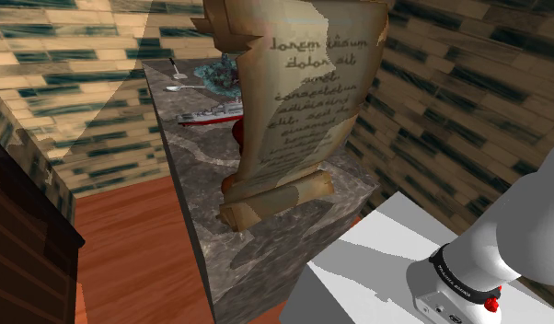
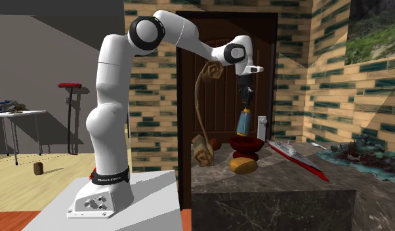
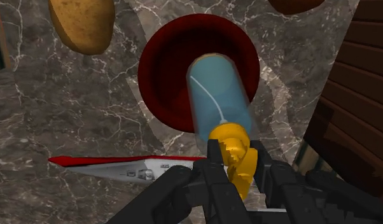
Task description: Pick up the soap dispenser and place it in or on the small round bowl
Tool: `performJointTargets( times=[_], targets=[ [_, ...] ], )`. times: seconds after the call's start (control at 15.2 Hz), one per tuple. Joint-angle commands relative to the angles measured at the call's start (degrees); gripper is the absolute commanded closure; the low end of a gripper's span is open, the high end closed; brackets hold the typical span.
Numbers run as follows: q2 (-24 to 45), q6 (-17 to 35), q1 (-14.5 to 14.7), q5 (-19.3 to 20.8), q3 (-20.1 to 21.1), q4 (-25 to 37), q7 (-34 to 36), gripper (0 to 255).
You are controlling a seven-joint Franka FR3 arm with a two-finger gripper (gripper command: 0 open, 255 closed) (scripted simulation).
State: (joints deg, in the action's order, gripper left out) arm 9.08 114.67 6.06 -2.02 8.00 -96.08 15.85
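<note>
Soap dispenser (image 3: 219, 95) hangs over the marble counter (image 3: 56, 108), upright just above the dark red bowl (image 3: 158, 70), so we judge a straight lowering will seat it. Our gripper (image 3: 238, 159) has its fingers closed on the yellow pump, leaving the blue body free.

Scroll (image 1: 303, 101): carried brown handwriting, "lorem ipsum dolor sit amet consectetur"; the lines below continued "adipiscing elit, sed do".
Black band (image 2: 111, 176) on the arm's foot: small white lettering, "FRANKA EMIKA".
</note>
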Motion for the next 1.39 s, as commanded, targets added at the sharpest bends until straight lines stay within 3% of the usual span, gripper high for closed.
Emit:
performJointTargets(
  times=[0.0, 0.46, 0.53, 0.86, 1.12, 1.32],
  targets=[
    [0.86, 1.02, 0.30, 1.98, -0.10, -1.71, -0.18, 255],
    [0.83, 1.01, 1.68, 1.68, -1.60, -1.71, -0.37, 255],
    [1.58, 1.00, 1.92, 1.85, -1.47, -0.94, 0.03, 0],
    [0.83, 1.01, 2.06, 1.60, -2.01, -1.71, -0.42, 0],
    [-0.85, -5.66, 2.03, 1.40, -2.14, 3.29, -0.54, 0],
    [-0.86, -5.66, 2.03, 1.40, -2.14, 3.29, -0.54, 0]
  ],
)
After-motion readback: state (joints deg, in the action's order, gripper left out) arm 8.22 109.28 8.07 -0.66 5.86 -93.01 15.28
